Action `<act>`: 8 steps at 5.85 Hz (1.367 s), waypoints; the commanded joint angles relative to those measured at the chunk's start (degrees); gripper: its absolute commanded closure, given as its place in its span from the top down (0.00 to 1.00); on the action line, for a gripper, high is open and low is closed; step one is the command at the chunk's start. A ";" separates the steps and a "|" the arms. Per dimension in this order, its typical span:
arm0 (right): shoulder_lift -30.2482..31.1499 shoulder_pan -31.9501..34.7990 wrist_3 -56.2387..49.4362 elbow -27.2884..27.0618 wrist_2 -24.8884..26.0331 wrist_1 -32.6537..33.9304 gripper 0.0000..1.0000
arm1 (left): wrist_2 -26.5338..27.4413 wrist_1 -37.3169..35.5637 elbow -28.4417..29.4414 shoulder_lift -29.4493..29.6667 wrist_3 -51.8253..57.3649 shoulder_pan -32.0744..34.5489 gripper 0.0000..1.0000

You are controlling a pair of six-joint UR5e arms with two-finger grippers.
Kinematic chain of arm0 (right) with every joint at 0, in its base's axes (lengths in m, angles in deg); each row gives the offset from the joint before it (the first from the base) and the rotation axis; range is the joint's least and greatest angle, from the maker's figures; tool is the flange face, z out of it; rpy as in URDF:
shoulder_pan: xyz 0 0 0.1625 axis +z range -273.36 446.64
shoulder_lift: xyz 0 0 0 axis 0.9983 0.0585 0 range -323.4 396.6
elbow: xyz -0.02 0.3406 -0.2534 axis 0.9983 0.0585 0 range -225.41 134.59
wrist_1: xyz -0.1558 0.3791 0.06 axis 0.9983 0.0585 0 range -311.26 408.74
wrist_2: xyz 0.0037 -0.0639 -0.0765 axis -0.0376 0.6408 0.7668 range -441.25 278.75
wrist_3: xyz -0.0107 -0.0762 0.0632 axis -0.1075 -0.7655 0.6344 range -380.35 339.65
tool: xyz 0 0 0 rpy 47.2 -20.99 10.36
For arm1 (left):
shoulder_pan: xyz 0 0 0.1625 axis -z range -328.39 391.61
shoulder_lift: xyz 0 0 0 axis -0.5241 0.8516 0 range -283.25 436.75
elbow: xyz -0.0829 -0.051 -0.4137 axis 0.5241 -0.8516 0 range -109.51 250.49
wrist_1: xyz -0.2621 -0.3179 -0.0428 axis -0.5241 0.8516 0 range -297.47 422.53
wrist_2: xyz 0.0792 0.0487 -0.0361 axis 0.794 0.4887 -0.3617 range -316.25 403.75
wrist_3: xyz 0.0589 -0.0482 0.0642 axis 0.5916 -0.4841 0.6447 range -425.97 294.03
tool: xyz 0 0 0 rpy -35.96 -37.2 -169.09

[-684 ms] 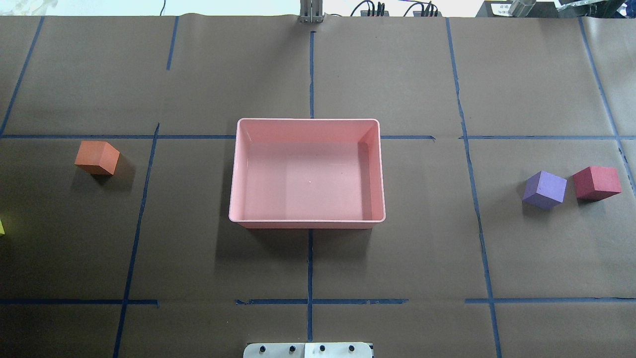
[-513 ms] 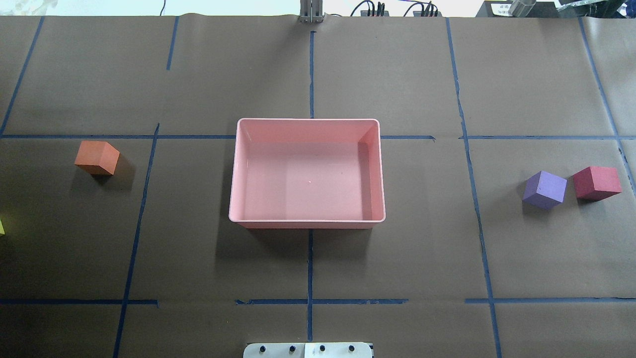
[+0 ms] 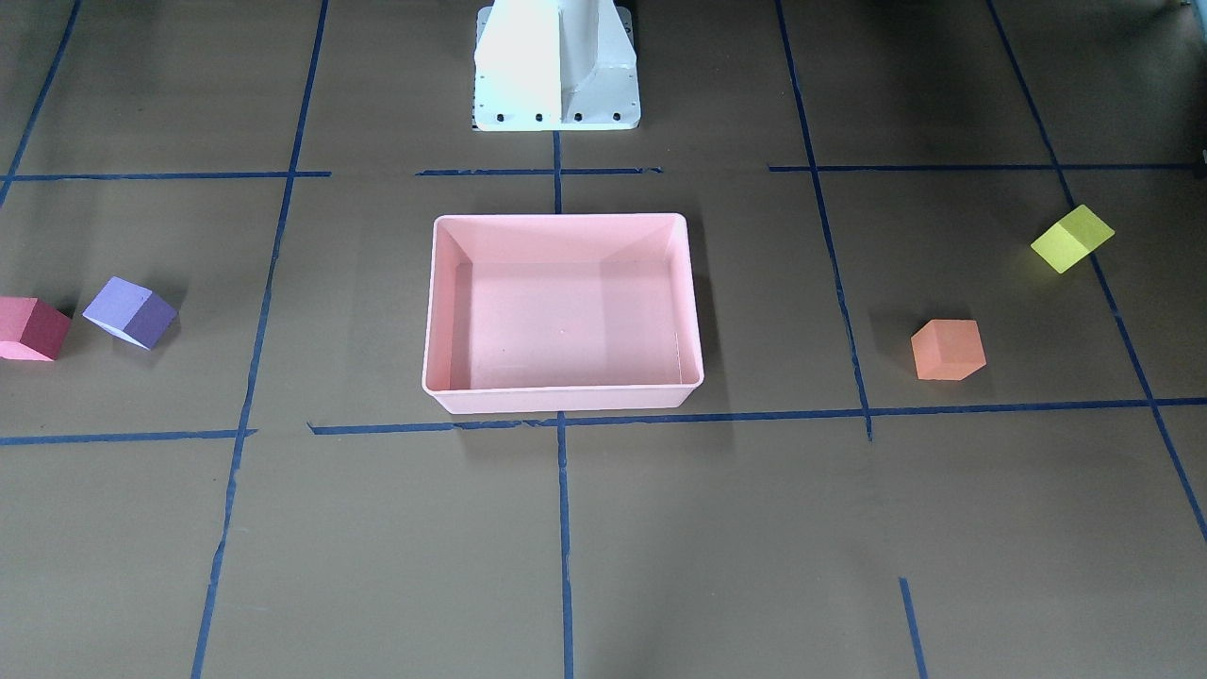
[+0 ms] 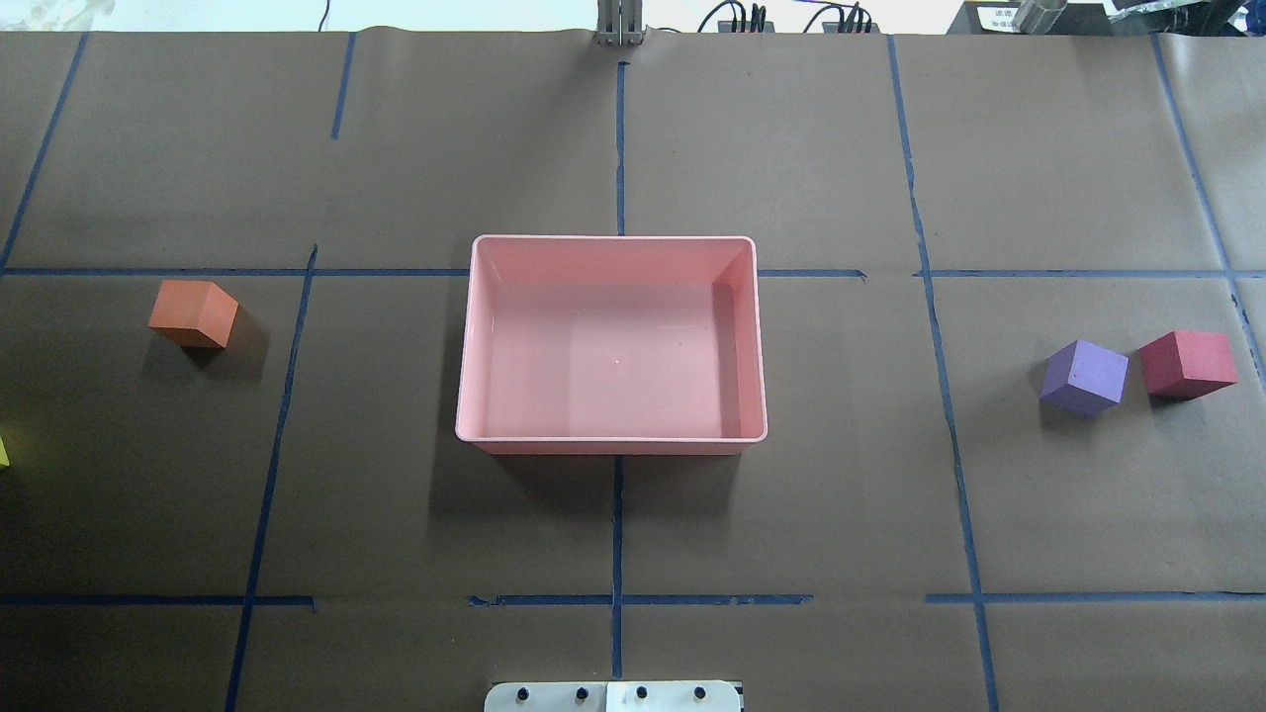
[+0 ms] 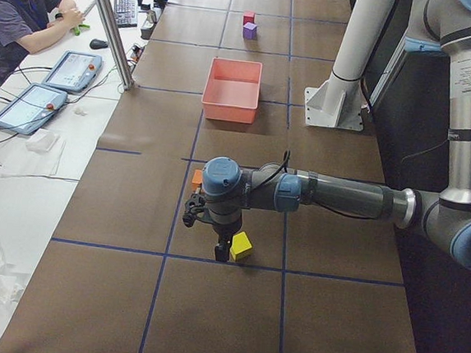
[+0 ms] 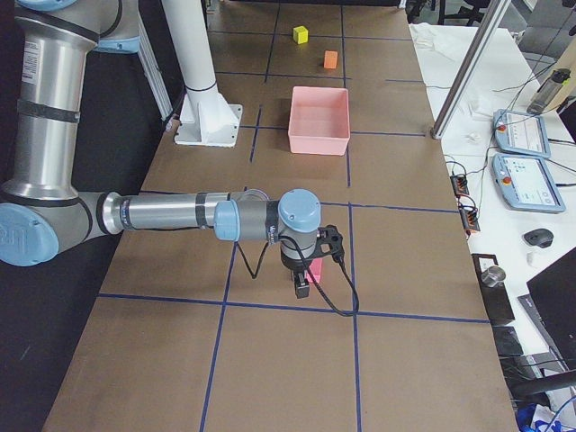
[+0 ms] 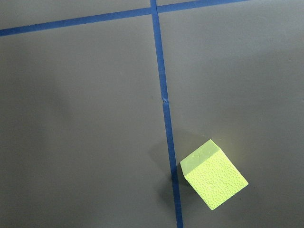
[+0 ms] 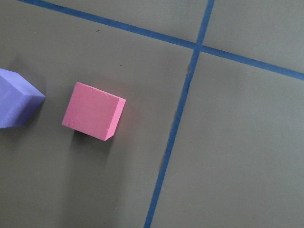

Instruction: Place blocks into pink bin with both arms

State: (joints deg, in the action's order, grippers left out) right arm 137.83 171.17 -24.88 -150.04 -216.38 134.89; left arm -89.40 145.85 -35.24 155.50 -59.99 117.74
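Overhead exterior view, items on the table (image 4: 791, 514): one pink bin (image 4: 613, 259) at the centre, with all four blocks lying outside it. The orange block (image 4: 193, 312) is on the robot's left side, well apart from the bin. The yellow block (image 3: 1072, 239) is farther out on that side, just beside the left gripper (image 5: 222, 250). The purple block (image 4: 1084, 377) and red block (image 4: 1188, 364) are on the robot's right side, close together. The right gripper (image 6: 301, 288) hangs at the red block. Both grippers show in side views only, so their finger spread cannot be told.
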 commanded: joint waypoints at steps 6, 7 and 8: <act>-5.69 -17.46 33.18 12.61 6.98 -27.26 1.00 | 0.00 -0.09 -0.01 -0.17 0.00 0.00 1.00; -5.69 -18.25 33.26 12.79 7.07 -27.17 1.00 | 0.00 -0.09 -0.01 -0.26 0.00 0.00 1.00; -5.69 -19.21 33.18 13.23 7.68 -27.17 1.00 | 0.00 -0.09 -0.01 -0.26 0.00 0.00 1.00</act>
State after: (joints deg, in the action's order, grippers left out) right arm 132.16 152.84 8.30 -137.21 -209.16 107.70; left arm -89.40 145.77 -35.25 155.26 -59.99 117.74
